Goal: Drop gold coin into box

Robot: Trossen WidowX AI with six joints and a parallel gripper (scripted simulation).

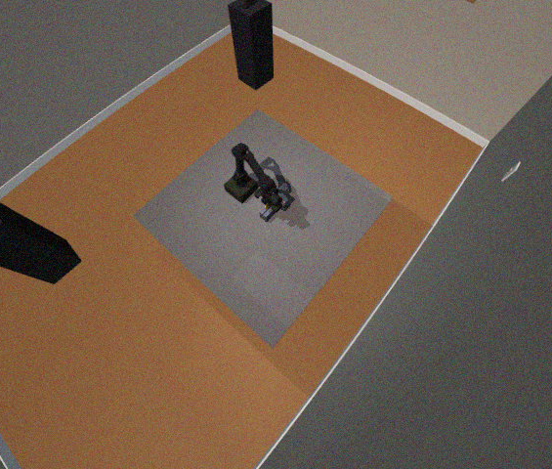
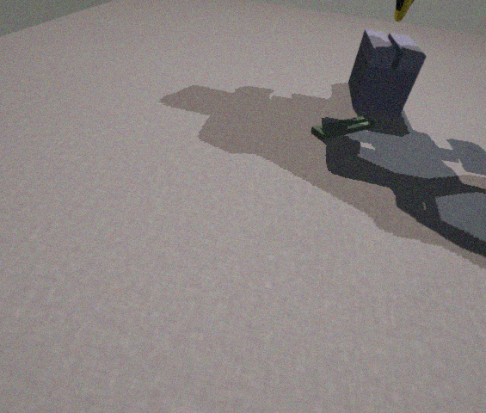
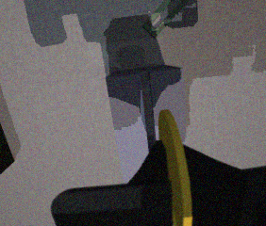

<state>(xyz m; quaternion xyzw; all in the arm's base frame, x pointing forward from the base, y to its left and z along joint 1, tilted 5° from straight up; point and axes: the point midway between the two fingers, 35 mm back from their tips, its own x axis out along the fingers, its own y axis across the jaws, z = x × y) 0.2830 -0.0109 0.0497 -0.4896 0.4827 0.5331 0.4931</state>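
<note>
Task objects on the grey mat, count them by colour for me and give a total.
Gold: 1, the thin gold coin, clamped on edge in the black tool
Dark green: 1, the shallow dark-green holder, no coin in it
Grey: 1, the closed grey box with a slotted lid
Total: 3

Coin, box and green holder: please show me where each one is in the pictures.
coin (image 3: 174,155), wrist view, on its yellow edge.
box (image 2: 383,80), exterior view, on its dark side wall.
green holder (image 2: 345,126), exterior view, on its top rim.
</note>
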